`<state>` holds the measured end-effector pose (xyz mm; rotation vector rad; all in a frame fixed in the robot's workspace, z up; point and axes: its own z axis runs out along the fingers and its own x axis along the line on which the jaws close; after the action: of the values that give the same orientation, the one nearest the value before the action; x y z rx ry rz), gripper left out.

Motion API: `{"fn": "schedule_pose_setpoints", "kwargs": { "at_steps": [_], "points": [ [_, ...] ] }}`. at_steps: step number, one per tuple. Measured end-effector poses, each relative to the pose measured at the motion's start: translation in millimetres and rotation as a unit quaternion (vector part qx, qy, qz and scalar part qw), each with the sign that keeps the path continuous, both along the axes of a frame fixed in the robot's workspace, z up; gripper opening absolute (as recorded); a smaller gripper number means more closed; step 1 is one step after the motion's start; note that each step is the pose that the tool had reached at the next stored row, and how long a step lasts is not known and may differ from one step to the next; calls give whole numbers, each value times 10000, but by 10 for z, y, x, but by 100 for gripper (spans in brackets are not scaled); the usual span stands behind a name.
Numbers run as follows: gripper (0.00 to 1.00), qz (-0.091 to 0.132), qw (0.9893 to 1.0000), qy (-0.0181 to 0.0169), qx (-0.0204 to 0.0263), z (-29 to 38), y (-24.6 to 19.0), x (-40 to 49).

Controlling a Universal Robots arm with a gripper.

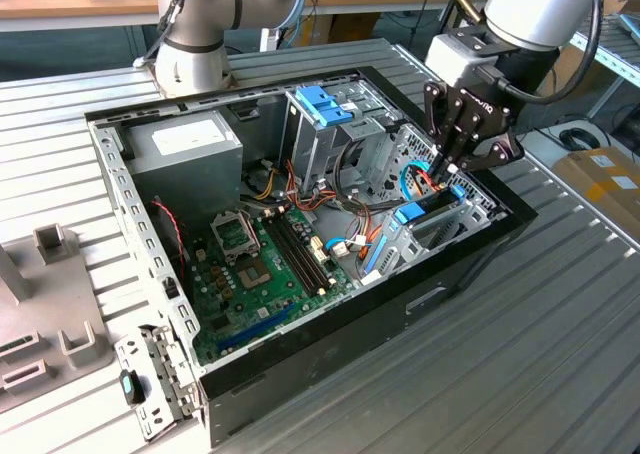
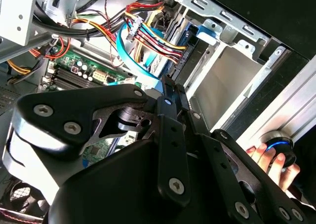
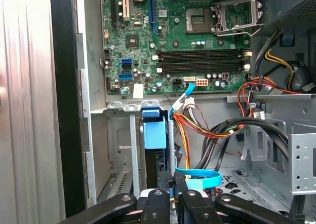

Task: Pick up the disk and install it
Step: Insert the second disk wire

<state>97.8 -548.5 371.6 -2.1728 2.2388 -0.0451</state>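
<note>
The disk [image 1: 432, 206] stands on edge in a bay at the open computer case's end on the exterior view's right, its blue carrier frame uppermost. In the first wrist view the blue frame [image 3: 154, 130] fills a narrow slot in the metal bay; in the second wrist view the disk [image 2: 159, 56] lies under coloured cables. My gripper [image 1: 446, 166] is at the disk's upper edge, fingers closed on it. Both wrist views show the fingertips [image 3: 173, 187] [image 2: 170, 93] close together at the disk; its upper edge is between them.
A blue flat cable [image 3: 197, 175] and wire bundles [image 3: 217, 130] run beside the bay. A tall drive cage with a blue clip [image 1: 325, 104], a grey power-supply box [image 1: 185, 139] and the motherboard [image 1: 260, 259] fill the case. A hand [image 2: 269, 157] rests outside the case.
</note>
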Motion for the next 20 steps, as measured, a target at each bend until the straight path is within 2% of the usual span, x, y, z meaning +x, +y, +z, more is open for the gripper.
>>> {"fn": "schedule_pose_setpoints", "kwargs": {
  "at_steps": [6, 9, 11, 12, 14, 15, 16, 17, 20],
  "points": [
    [16, 0, 10000, 0, 0, -13, -69, -2],
    [16, 3, 10000, 0, 7, -19, -78, -2],
    [16, 6, 9999, 0, 143, -20, -85, -2],
    [16, 7, 9997, 0, 237, -20, -89, -2],
    [16, 7, 9990, 0, 444, -20, -103, -2],
    [16, 7, 9983, 0, 587, -20, -121, -2],
    [16, 8, 9980, -1, 628, -20, -134, -2],
    [16, 11, 9979, 0, 649, -22, -147, -2],
    [16, 21, 9979, 1, 653, -34, -196, -2]
  ]
}}
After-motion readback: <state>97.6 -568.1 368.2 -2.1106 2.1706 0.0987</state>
